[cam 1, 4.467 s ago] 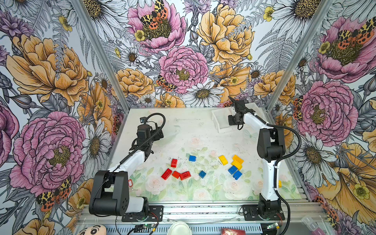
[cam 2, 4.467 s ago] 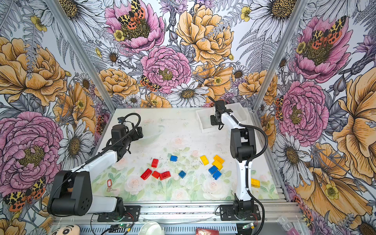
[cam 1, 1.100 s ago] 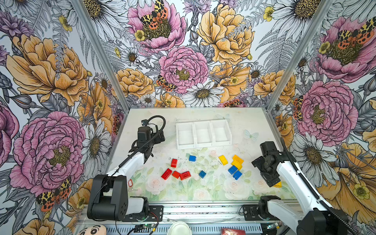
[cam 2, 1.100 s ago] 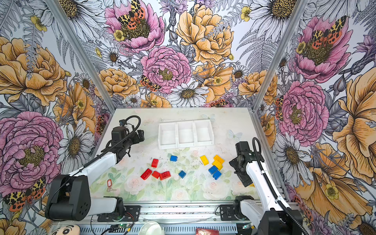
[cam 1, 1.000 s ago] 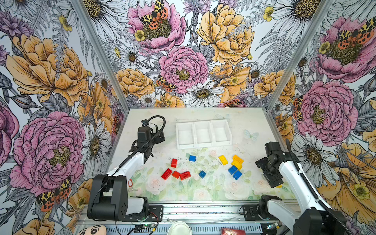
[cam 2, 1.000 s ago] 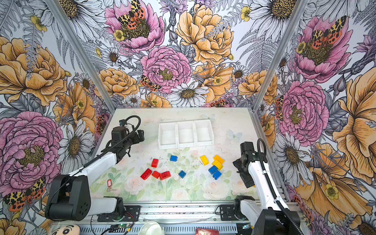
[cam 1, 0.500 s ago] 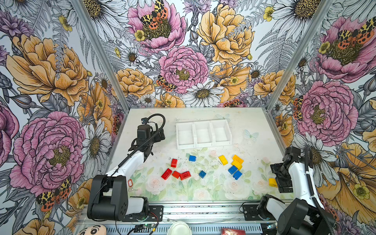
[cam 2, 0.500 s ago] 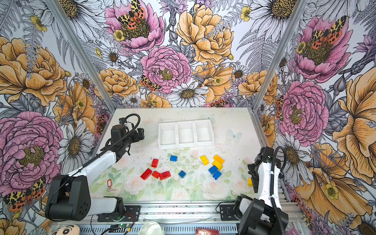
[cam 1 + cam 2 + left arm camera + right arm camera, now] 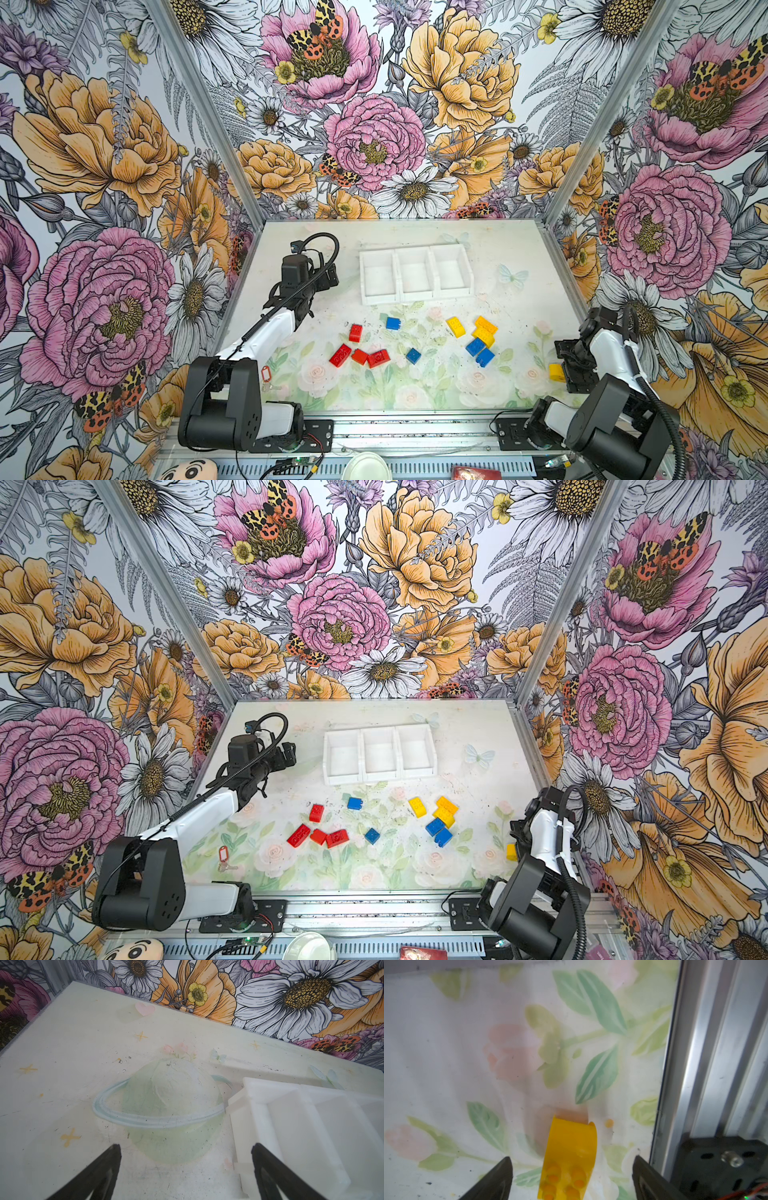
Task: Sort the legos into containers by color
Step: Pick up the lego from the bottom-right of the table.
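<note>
right claw (image 9: 572, 1158) spread wide, a yellow brick (image 9: 572, 1142) between its jaws, touching neither. left claw (image 9: 186, 1147) released, holding nothing, white bins (image 9: 272, 1088) just beside one jaw. other bricks (image 9: 378, 358) lie well apart from both claws.

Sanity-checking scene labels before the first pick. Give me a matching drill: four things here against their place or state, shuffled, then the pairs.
1. containers
2. lone yellow brick
3. left gripper
4. red legos

A. open, near one end of the containers
B. between the open jaws of the right gripper
C. clustered together, outside the containers
D. no bricks inside

Pairs: 1-D, 2-B, 3-A, 4-C
</note>
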Robot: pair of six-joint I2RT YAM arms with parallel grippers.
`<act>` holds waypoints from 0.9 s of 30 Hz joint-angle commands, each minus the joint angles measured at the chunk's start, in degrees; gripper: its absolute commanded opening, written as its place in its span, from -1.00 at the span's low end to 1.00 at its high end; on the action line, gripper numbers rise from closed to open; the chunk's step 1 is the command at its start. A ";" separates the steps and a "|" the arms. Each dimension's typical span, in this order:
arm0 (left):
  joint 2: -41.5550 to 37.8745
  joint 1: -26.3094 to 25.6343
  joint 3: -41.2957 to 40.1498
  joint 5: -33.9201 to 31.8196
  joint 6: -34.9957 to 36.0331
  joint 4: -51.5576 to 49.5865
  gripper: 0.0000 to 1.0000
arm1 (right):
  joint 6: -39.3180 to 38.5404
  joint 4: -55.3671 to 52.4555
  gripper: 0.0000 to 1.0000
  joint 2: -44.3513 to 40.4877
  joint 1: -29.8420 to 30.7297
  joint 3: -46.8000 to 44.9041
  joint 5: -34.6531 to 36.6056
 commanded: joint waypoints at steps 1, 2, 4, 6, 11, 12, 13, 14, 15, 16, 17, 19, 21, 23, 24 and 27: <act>0.04 -0.48 0.50 0.08 -0.80 -0.25 0.98 | -0.82 4.21 0.77 1.19 -0.41 -0.56 -0.45; 0.00 -0.55 0.42 -0.01 -0.80 -0.24 0.97 | -0.83 4.96 0.74 1.50 -0.42 -0.88 -0.99; 0.09 -0.57 0.30 -0.08 -0.88 -0.24 0.98 | -0.84 6.24 0.68 1.85 -0.41 -1.67 -2.00; 0.09 -0.60 0.22 -0.08 -0.96 -0.15 0.97 | -1.04 7.09 0.61 1.90 -0.34 -2.22 -2.56; 0.11 -0.82 0.00 -0.28 -1.07 -0.14 0.98 | -1.76 7.51 0.55 1.70 -0.20 -2.83 -3.02; 0.09 -0.86 0.00 -0.37 -1.07 -0.14 0.98 | -1.89 7.62 0.52 1.74 -0.19 -2.92 -3.02; 0.01 -0.92 -0.07 -0.36 -1.12 -0.10 0.98 | -2.05 7.71 0.47 1.81 -0.19 -3.05 -3.00; 0.02 -0.93 -0.18 -0.37 -1.20 -0.11 0.98 | -2.04 7.94 0.42 1.79 -0.20 -3.11 -3.00; -0.08 -1.01 -0.29 -0.36 -1.21 -0.07 0.97 | -2.10 8.08 0.35 1.89 -0.20 -3.20 -3.09; -0.17 -1.00 -0.39 -0.37 -1.28 -0.07 0.97 | -2.21 8.30 0.21 2.02 -0.11 -3.35 -3.01; -0.24 -1.05 -0.48 -0.39 -1.32 -0.07 0.98 | -2.29 8.35 0.08 2.23 -0.11 -3.38 -3.01; -0.51 -1.07 -0.75 -0.54 -1.33 -0.03 0.98 | -2.62 8.52 -0.06 2.75 -0.02 -3.53 -2.92; -0.92 -1.04 -0.99 -0.62 -1.38 -0.07 0.98 | -3.28 8.61 -0.07 3.36 0.07 -3.33 -3.09; -1.46 -1.04 -1.40 -0.75 -1.41 -0.03 0.98 | -3.76 8.61 -0.15 3.47 0.29 -3.08 -3.29; -1.77 -1.08 -1.62 -0.76 -1.42 -0.04 0.97 | -4.12 8.61 -0.19 3.38 0.48 -2.95 -3.43; -2.48 -1.07 -2.31 -0.96 -1.78 -0.07 0.98 | -4.92 8.48 -0.30 2.79 1.91 -1.56 -4.05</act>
